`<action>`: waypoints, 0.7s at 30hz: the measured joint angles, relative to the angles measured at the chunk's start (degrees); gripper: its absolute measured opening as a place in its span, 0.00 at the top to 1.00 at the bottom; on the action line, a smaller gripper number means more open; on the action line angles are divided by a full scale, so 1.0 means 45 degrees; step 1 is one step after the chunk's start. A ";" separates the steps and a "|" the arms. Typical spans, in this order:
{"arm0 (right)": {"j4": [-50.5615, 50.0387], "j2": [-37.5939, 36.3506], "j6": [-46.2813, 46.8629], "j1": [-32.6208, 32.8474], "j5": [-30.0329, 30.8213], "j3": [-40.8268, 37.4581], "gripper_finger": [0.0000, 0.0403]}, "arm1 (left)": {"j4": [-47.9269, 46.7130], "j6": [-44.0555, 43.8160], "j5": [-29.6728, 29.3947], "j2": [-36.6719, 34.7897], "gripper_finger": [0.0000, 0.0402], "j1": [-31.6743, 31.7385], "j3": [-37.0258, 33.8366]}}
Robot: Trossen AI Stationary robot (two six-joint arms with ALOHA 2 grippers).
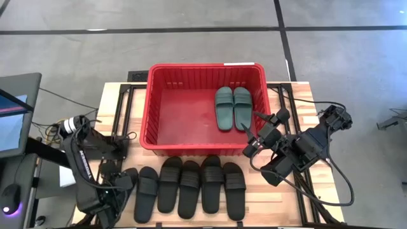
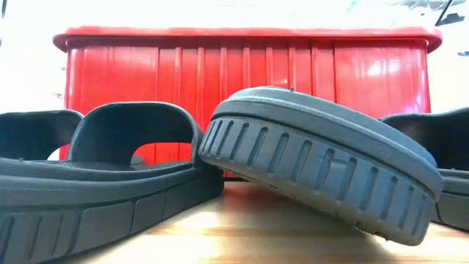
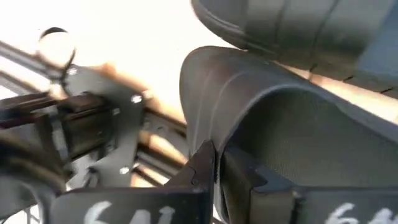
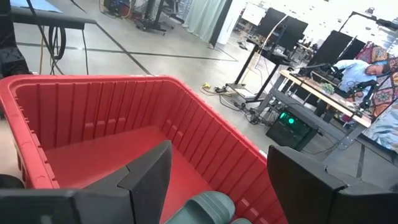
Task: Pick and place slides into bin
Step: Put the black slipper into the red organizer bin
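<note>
The red bin (image 1: 206,65) stands at the table's far middle, with two teal slides (image 1: 233,108) lying side by side on its floor at the right. Several black slides (image 1: 191,187) lie in a row along the near edge. In the low view one of them (image 2: 322,169) leans tilted on its neighbour (image 2: 110,176). My left gripper (image 1: 119,184) is at the row's left end, shut on the leftmost black slide (image 1: 130,179). My right gripper (image 1: 250,132) hangs open over the bin's near right corner, with nothing between its fingers (image 4: 149,177). My left gripper pinches the edge of the black slide's strap (image 3: 214,134) between its two fingers (image 3: 199,171), coming from above and slanting down. The strap arches away beyond the fingers. From above the slide looks shorter than its neighbours, so it is tilted. I cannot tell whether its lower end is on the table.
The table's black metal frame (image 3: 93,118) runs beside the held slide. A monitor stand (image 1: 16,108) and cables are off the table's left edge. Bare wood (image 1: 280,203) lies right of the row. Beyond the bin are desks and a person (image 4: 357,68).
</note>
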 joint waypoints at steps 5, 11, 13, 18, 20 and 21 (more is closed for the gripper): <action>0.0000 0.0005 -0.0002 0.0005 0.0000 0.0000 0.38 | -0.0117 -0.0392 -0.0150 -0.0493 1.00 0.0000 0.0385; 0.0001 0.0005 -0.0004 0.0118 -0.0068 0.0000 0.38 | -0.0199 -0.1318 -0.0046 -0.0898 1.00 0.0008 0.0544; 0.0001 0.0005 -0.0169 0.0171 -0.0133 0.0000 0.38 | -0.0137 -0.1354 -0.0330 -0.0920 1.00 0.0084 0.0864; 0.0000 0.0005 -0.0630 0.0304 -0.0185 0.0000 0.38 | -0.0130 -0.1061 -0.1470 -0.0920 1.00 0.0487 0.1874; 0.0000 0.0005 -0.0663 0.0350 -0.0185 0.0000 0.38 | -0.0140 -0.0833 -0.2022 -0.0920 1.00 0.0749 0.2347; 0.0000 0.0005 -0.0773 0.0361 -0.0186 0.0000 0.38 | -0.0140 -0.0728 -0.2322 -0.0919 1.00 0.0891 0.2588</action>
